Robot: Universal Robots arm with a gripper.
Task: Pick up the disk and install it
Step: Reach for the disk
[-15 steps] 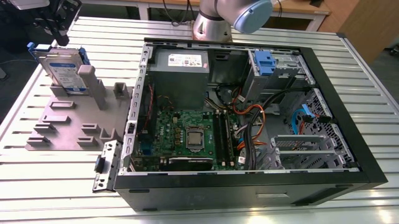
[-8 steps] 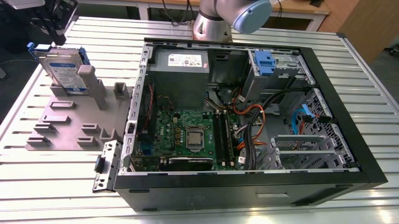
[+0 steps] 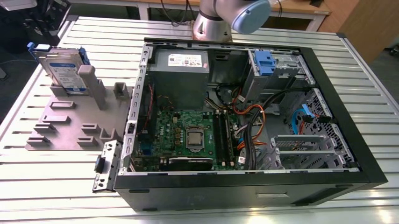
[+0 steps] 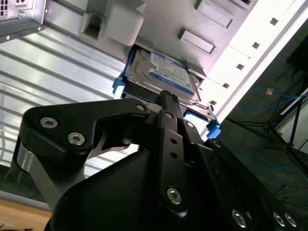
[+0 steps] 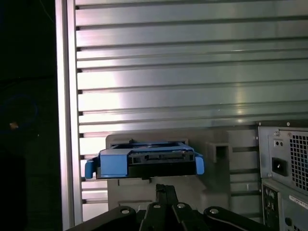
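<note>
The disk (image 3: pixel 62 70) stands on end in the grey holder (image 3: pixel 68 126) on the surface (image 3: pixel 112 28), at the exterior view's left, long axis upright, label facing the exterior camera. The gripper (image 5: pixel 164 188) hangs clear of it, fingers closed together, holding nothing

Silver disk (image 3: pixel 63 70) with blue-white label, blue frame, standing upright in grey holder (image 3: pixel 74 123)

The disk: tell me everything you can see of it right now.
The disk is a flat silver metal drive with a blue-and-white label, held in a blue plastic frame that sticks out at its corners. It stands on edge, nearly upright, in a slot of the grey fixture on the slatted table. That is at the exterior view's left, outside the computer case. Only the fixture touches it; the gripper hangs clear of it.
</note>
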